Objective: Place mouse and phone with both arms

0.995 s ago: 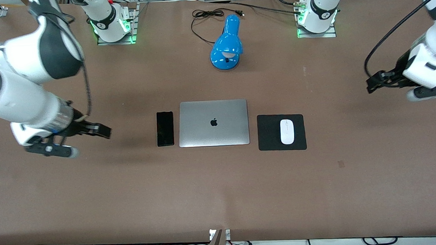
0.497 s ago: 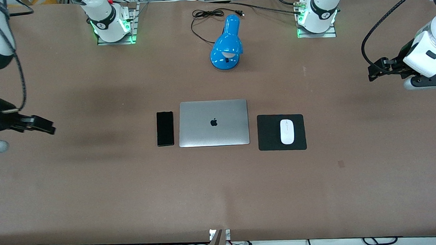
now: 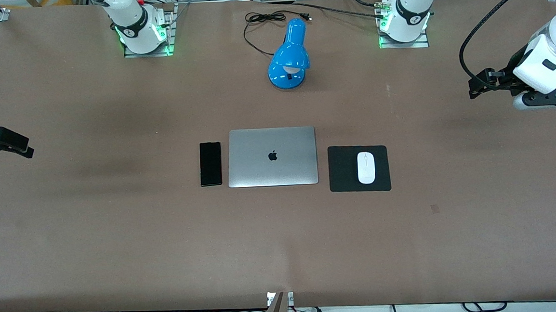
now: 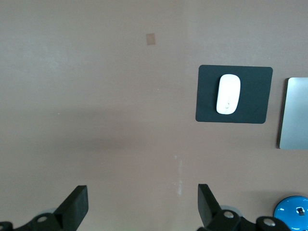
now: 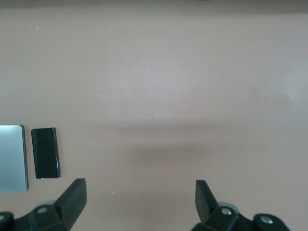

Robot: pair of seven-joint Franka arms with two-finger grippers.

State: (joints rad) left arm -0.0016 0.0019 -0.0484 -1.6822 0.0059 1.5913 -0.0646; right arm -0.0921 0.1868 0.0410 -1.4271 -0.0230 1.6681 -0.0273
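The white mouse point(image 3: 366, 167) lies on a black square pad point(image 3: 344, 170) beside the closed silver laptop point(image 3: 272, 157), toward the left arm's end of the table. The mouse also shows in the left wrist view point(image 4: 228, 94). The black phone point(image 3: 210, 163) lies flat beside the laptop toward the right arm's end, and shows in the right wrist view point(image 5: 45, 152). My left gripper point(image 3: 477, 86) is open and empty, up over bare table at the left arm's end point(image 4: 143, 207). My right gripper point(image 3: 14, 144) is open and empty, up over the right arm's end of the table point(image 5: 141, 199).
A blue desk lamp point(image 3: 290, 56) lies farther from the front camera than the laptop, its black cord point(image 3: 260, 24) trailing toward the arm bases. Bare brown table surrounds the laptop row.
My right gripper has pulled far back from near the phone to the table's right-arm end. My left gripper has risen and drawn back slightly. Phone and mouse have not moved.
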